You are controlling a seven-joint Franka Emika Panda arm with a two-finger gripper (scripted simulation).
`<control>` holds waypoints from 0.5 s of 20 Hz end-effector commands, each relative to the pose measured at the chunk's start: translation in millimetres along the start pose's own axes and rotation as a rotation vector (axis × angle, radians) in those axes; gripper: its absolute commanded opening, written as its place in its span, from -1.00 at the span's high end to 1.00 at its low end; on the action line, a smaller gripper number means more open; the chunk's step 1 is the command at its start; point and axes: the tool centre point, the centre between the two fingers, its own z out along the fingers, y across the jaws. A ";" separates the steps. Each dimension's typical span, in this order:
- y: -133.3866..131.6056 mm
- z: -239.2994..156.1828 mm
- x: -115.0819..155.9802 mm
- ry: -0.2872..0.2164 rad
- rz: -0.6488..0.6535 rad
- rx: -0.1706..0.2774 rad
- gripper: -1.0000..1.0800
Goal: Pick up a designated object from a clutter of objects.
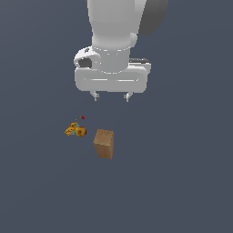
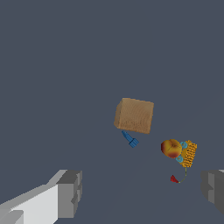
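End effector [image 1: 111,97]: upper centre of exterior view, fingers spread wide, holding nothing. Brown block [image 1: 104,144]: upright, centre of frame, below. Orange ball [image 1: 81,132], yellow bits [image 1: 70,131]: just left.

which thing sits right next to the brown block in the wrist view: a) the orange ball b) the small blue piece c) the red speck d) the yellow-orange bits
b: in the wrist view the small blue piece lies right against one edge of the brown block, while the orange ball, the yellow-orange bits and the red speck sit clearly apart from it.
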 end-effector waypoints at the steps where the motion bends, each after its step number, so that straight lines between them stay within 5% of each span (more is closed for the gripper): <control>1: 1.0 4.1 1.5 -0.003 0.005 0.001 -0.92; 10: 10.0 47.5 18.3 -0.021 0.059 0.013 -0.92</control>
